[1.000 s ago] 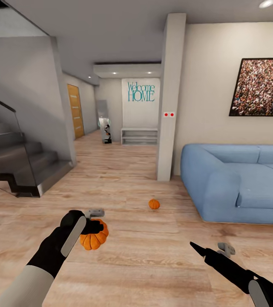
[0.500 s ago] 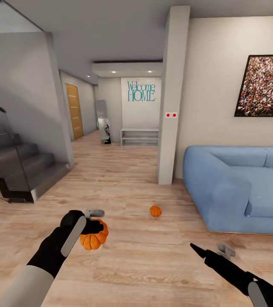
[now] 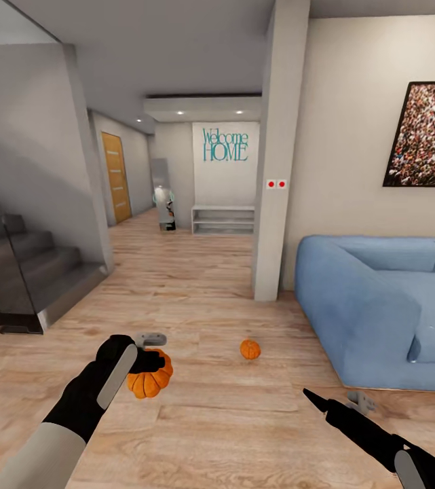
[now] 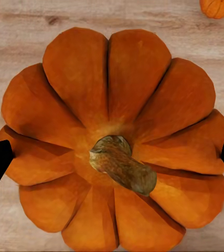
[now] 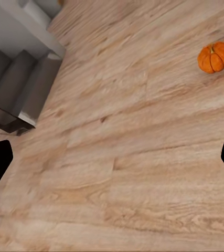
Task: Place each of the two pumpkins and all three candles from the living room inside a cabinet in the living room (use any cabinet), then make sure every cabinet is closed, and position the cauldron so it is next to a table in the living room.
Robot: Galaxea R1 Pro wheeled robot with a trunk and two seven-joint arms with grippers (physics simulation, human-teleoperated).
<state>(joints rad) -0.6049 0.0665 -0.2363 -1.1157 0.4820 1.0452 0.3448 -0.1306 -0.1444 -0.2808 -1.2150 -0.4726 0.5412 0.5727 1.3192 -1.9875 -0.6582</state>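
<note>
Pumpkin (image 3: 149,382) clamped in left tool (image 3: 150,350), second pumpkin (image 3: 250,349) on open floor (image 3: 244,421)

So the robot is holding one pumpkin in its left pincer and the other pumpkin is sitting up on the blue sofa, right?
Not quite. The left pincer does hold one pumpkin, but the other pumpkin is not on the blue sofa. The head view shows it sitting on the wooden floor, in front of the sofa's near end.
</note>
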